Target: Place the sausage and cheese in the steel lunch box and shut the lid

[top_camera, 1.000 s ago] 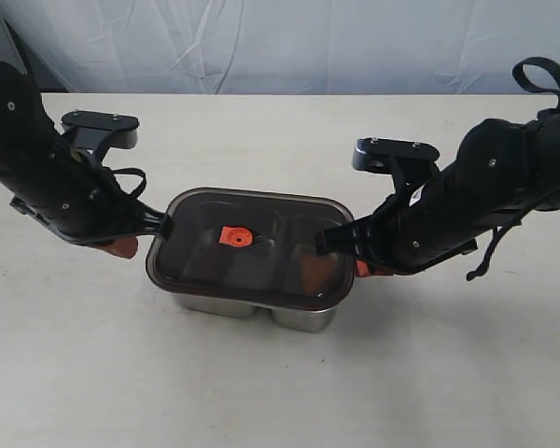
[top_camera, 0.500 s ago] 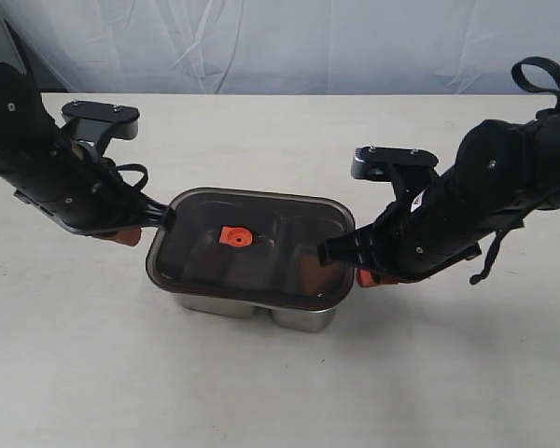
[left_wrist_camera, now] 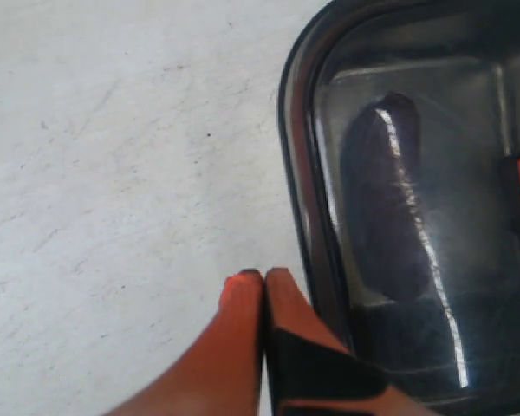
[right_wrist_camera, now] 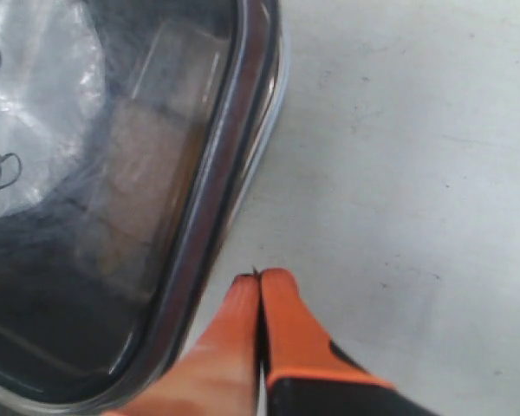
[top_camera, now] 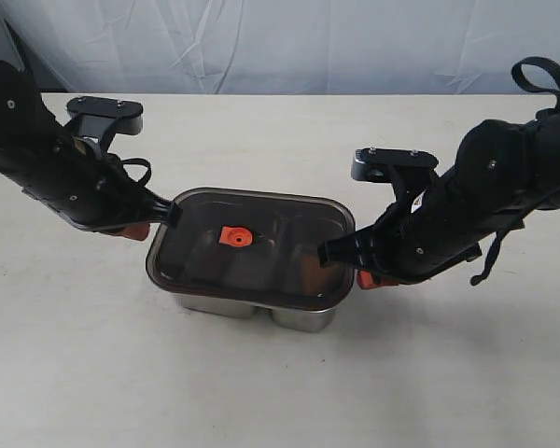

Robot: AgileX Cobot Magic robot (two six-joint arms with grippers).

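Lid [top_camera: 250, 245] rests on the steel lunch box [top_camera: 303, 319], sausage [left_wrist_camera: 386, 199] and cheese [right_wrist_camera: 143, 165] visible beneath; closing step in hand, with left gripper [left_wrist_camera: 262, 277] and right gripper [right_wrist_camera: 258, 277] beside opposite ends, jaws pressed together and empty, so next likely requires even downward pressing.

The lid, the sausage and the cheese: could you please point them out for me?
lid [top_camera: 285, 261], exterior view, its dark top panel.
sausage [left_wrist_camera: 386, 204], left wrist view, mid-body, seen through the lid.
cheese [right_wrist_camera: 134, 182], right wrist view, its top face, seen through the lid.
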